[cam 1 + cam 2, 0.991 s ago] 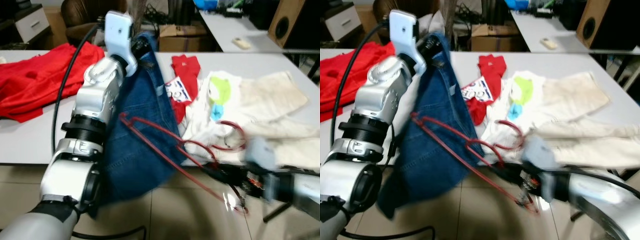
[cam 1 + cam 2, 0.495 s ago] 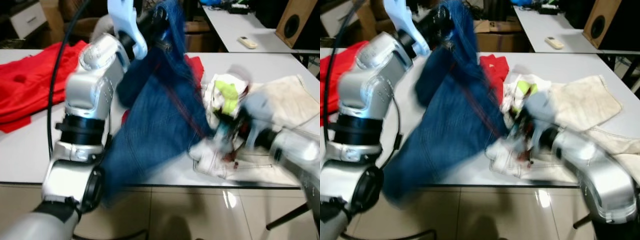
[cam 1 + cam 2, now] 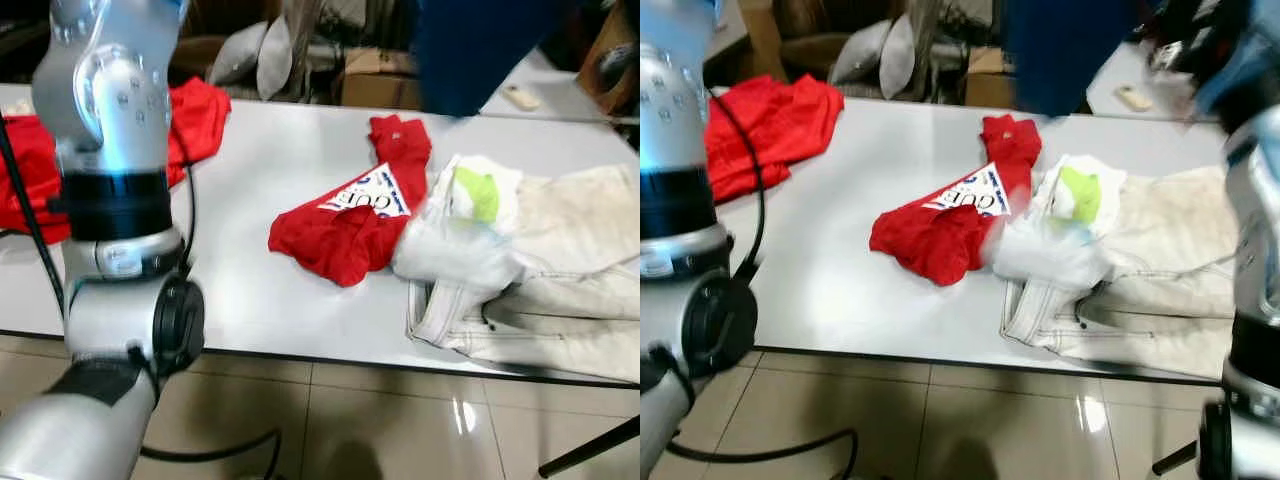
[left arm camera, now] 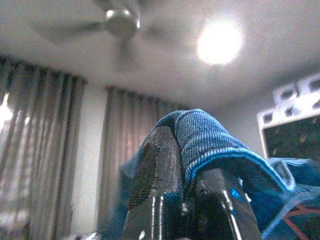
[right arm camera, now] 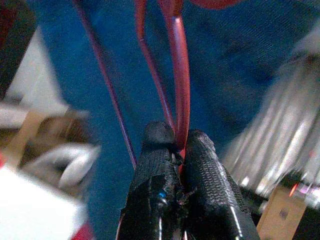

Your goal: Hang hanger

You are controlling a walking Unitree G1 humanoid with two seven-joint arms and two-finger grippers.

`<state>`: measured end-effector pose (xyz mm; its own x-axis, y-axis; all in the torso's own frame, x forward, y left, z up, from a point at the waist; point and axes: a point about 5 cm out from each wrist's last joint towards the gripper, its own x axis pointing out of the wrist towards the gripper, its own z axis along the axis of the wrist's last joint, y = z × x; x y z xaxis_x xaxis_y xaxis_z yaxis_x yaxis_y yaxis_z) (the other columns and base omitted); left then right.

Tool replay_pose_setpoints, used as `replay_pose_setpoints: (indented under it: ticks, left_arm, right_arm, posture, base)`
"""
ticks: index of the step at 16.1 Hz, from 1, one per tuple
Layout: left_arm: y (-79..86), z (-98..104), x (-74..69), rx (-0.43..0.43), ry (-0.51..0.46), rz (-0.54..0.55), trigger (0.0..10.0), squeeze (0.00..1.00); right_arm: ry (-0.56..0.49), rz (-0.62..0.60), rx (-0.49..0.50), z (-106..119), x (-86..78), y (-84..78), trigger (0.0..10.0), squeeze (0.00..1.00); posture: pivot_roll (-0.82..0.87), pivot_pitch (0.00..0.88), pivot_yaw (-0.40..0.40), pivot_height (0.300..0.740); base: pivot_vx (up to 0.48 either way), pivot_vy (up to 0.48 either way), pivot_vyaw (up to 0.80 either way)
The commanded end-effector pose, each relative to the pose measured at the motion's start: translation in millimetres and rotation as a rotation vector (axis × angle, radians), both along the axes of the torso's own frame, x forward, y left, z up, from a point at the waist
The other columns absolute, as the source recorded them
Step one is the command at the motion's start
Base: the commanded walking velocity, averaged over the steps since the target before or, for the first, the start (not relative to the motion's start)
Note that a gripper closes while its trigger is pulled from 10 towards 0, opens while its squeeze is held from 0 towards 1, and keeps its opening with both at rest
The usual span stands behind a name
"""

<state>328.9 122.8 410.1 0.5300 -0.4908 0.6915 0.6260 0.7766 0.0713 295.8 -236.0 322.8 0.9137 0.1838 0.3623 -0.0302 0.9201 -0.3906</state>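
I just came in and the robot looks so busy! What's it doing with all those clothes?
It is holding blue jeans up high above the table. Its left gripper has its fingers shut on the denim, and its right gripper pinches a red hanger against them. Red and cream clothes lie on the table.

The table [image 3: 250, 170] is a pale grey-white, and the floor [image 3: 330, 420] in the lower part of the frame is glossy beige tile. At mid-frame lies a bright red shirt [image 3: 345, 225] with a white patch bearing dark lettering. Another red garment [image 3: 195, 115] sits at the upper left. To the right, cream trousers [image 3: 540, 310] show dark stitching, with a white top [image 3: 465, 235] printed in lime green over them. Deep blue jeans [image 3: 480, 45] hang at the top right; up close their denim shows a lighter blue edge. The hanger [image 5: 177, 65] is dark red wire against that blue. The arm [image 3: 115, 150] at left is silver with black joints.
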Motion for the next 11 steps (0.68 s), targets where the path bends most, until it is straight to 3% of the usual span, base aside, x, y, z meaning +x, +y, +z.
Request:
replay_pose_setpoints:
  ticks: [1,3,4,5,6,8,11]
  left_arm:
    - [-17.6,-43.9,15.0,0.096,0.142,-0.002,10.0,0.00]
    - [-52.9,-123.0,25.9,0.224,0.353,-0.021,10.0,0.00]
    - [-61.5,-150.6,27.6,0.292,0.422,-0.007,10.0,0.00]
    - [-73.1,-203.6,26.7,0.418,0.540,0.044,10.0,0.00]
    - [-76.1,-247.3,22.9,0.473,0.645,0.102,10.0,0.00]
    - [-68.1,-261.2,25.5,0.438,0.697,0.186,10.0,0.00]
    - [-53.6,-244.5,43.1,0.370,0.686,0.274,10.0,0.00]
  right_arm:
    - [0.168,0.000,-0.001,-40.6,9.2,-0.2,10.0,0.00]
    - [0.343,0.035,-0.005,-93.7,3.8,4.4,10.0,0.00]
    - [0.384,0.049,-0.006,-106.3,-0.2,4.9,10.0,0.00]
    - [0.478,0.083,-0.021,-131.3,-11.9,6.5,10.0,0.00]
    - [0.584,0.140,-0.078,-155.4,-31.5,10.8,10.0,0.00]
    - [0.642,0.211,-0.087,-159.7,-52.1,13.4,10.0,0.00]
    - [0.668,0.353,-0.135,-148.5,-68.3,17.8,10.0,0.00]
  posture:
    - [0.05,0.000,0.013,0.740]
    - [0.05,0.000,0.008,0.740]
    - [0.05,0.000,0.010,0.740]
    - [0.05,0.000,0.010,0.740]
    - [0.03,0.009,0.026,0.740]
    - [0.02,0.012,0.040,0.740]
    - [0.03,0.007,0.044,0.740]
  base:
    - [0.000,0.000,0.00]
    - [0.000,0.000,0.00]
    - [0.000,0.000,0.00]
    - [0.000,0.000,0.00]
    - [0.000,0.000,0.00]
    - [0.000,0.000,0.00]
    - [0.000,0.000,0.00]
